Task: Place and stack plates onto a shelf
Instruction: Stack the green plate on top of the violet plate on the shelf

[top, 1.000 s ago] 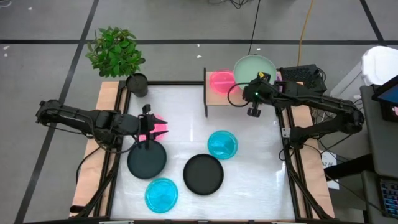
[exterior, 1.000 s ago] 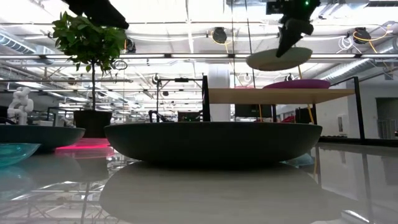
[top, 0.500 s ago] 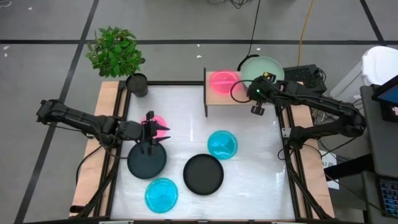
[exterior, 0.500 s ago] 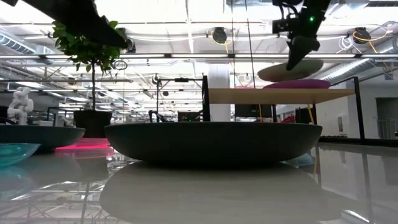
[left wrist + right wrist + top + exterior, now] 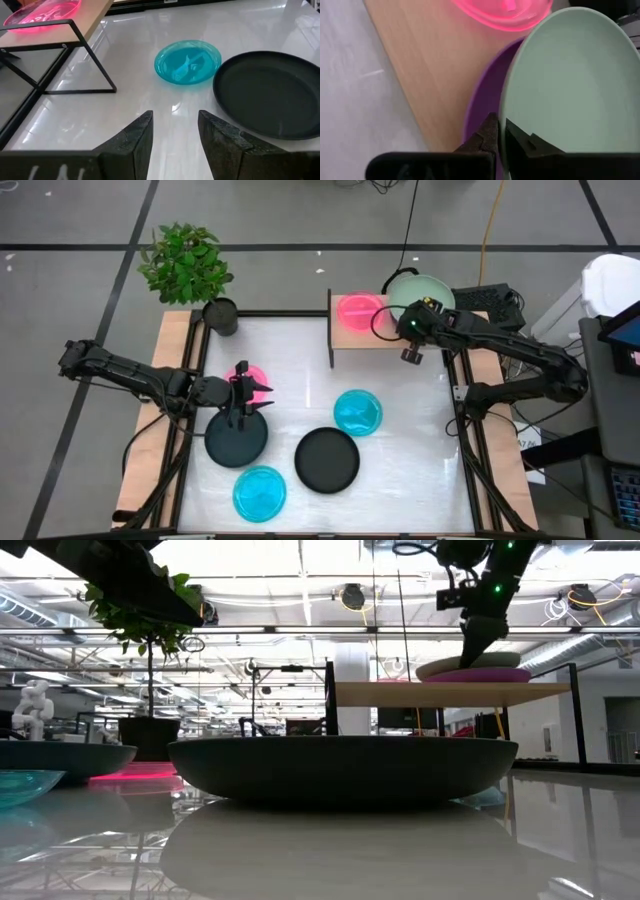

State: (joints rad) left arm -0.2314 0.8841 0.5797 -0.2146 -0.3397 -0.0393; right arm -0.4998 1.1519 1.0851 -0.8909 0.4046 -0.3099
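My right gripper (image 5: 408, 315) (image 5: 501, 131) (image 5: 478, 640) stands over the shelf (image 5: 345, 340) (image 5: 450, 692), shut on the pale green plate (image 5: 422, 290) (image 5: 565, 85). Under it lies the purple plate (image 5: 482, 102) (image 5: 490, 675), next to a pink plate (image 5: 358, 310) (image 5: 502, 10) on the board. My left gripper (image 5: 262, 395) (image 5: 175, 122) hangs open above the table between the other pink plate (image 5: 246, 373) and a black plate (image 5: 237, 438), touching nothing. A second black plate (image 5: 326, 460) (image 5: 270, 92) and two cyan plates (image 5: 357, 412) (image 5: 259, 492) rest flat on the table. My right gripper pinches the pale green plate by its rim (image 5: 503, 117) on the side toward the table's middle, one finger over the inside and one under the outside. The fingers come down from above, slanting. In the low view the plate (image 5: 462, 667) lies nearly level on the purple plate.
A potted plant (image 5: 187, 262) with its dark pot (image 5: 221, 315) stands at the far left corner. The shelf's thin side panel (image 5: 331, 328) rises on its left. Wooden rails (image 5: 172, 380) line the table's sides. Bare tabletop (image 5: 280, 345) lies left of the shelf.
My right gripper has moved toward the far right corner and down, lowering the pale green plate from above the shelf onto the purple plate. My left arm has sunk a little over the left black plate, and the pink plate on the table still lies partly under it.
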